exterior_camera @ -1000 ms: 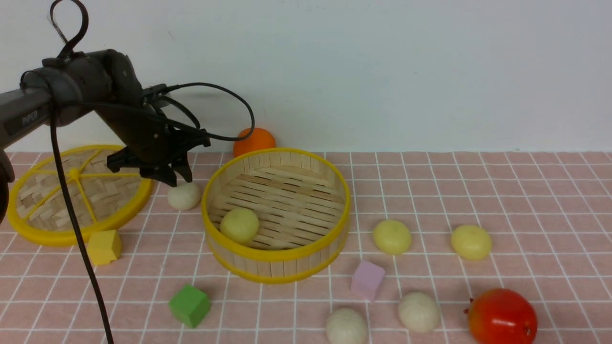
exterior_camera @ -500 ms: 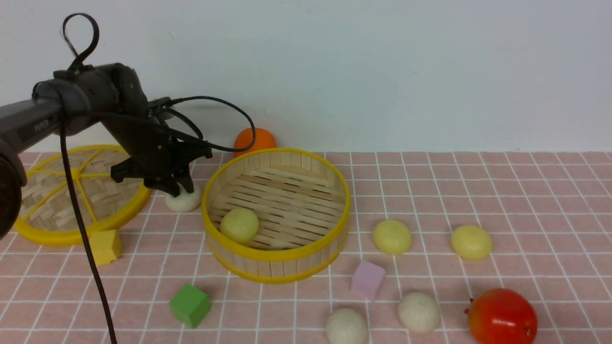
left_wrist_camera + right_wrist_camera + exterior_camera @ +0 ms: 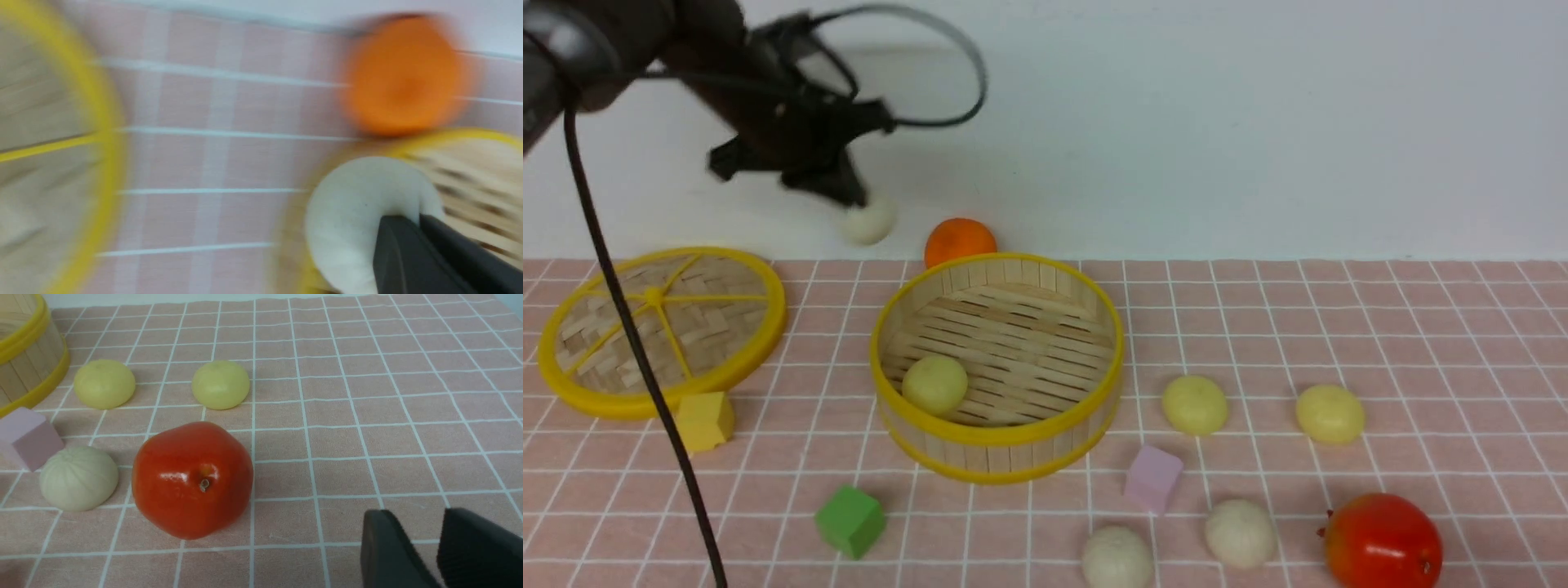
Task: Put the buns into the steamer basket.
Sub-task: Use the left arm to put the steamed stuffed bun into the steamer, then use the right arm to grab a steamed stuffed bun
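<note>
1. The steamer basket (image 3: 996, 371) sits mid-bench, rigid-looking bamboo, one yellow bun (image 3: 935, 384) inside.
2. The left hand (image 3: 849, 196) pinches an off-white bun (image 3: 867, 220) high above the bench; it dents, so it seems soft and light.
3. Four buns lie on the bench; grip across the dome's sides.
4. The right hand (image 3: 439, 543) rests empty, fingers slightly apart.

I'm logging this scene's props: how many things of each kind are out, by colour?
Pale yellow buns: 3
Off-white buns: 3
Fruit, orange and red: 2
Cubes, yellow, green, lilac: 3
Bamboo steamer basket: 1
Woven lid: 1
Total: 13
</note>
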Controlling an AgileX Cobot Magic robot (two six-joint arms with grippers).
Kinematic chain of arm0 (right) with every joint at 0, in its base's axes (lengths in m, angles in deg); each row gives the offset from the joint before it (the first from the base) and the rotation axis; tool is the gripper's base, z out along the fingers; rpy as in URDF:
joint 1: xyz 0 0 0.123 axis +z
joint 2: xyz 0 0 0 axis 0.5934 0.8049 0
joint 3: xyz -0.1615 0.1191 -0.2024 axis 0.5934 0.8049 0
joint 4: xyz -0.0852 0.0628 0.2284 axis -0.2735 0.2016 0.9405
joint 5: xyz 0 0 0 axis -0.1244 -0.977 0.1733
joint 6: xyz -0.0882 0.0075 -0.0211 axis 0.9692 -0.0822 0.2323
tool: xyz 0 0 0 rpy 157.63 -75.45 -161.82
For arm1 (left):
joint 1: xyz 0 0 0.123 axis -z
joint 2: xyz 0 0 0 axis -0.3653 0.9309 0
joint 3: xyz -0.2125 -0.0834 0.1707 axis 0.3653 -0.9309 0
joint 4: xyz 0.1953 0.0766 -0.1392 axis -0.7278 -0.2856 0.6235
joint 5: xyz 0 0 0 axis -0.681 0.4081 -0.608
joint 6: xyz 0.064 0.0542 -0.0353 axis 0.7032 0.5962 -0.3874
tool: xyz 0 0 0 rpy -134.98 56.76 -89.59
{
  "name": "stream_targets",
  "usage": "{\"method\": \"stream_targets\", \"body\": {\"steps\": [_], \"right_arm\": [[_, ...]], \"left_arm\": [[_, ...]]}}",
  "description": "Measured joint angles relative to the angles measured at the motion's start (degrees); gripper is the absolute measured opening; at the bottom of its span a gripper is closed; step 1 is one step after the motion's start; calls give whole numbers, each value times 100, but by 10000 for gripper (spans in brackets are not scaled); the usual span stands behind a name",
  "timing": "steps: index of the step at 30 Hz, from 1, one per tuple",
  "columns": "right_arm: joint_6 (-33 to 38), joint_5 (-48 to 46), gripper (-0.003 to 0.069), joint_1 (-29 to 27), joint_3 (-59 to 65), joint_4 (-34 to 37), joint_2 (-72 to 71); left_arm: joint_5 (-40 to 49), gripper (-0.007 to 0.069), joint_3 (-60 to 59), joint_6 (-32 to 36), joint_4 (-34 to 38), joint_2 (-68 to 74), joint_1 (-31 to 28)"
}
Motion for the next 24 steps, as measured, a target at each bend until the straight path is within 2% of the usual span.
{"method": "stream_targets", "body": {"steps": [5,14,19,21,24], "right_arm": [[0,0,242,0,0,0,0],[0,0,242,0,0,0,0],[0,0,242,0,0,0,0],[0,0,242,0,0,0,0],[0,0,242,0,0,0,0]], "left_arm": [[65,13,8,105,201,351,592],[-770,41,-35,115,-79,1005,682],[-851,202,-35,89,-122,968,682],[-715,293,-40,46,-144,874,669],[-418,380,-40,50,-161,609,615]]}}
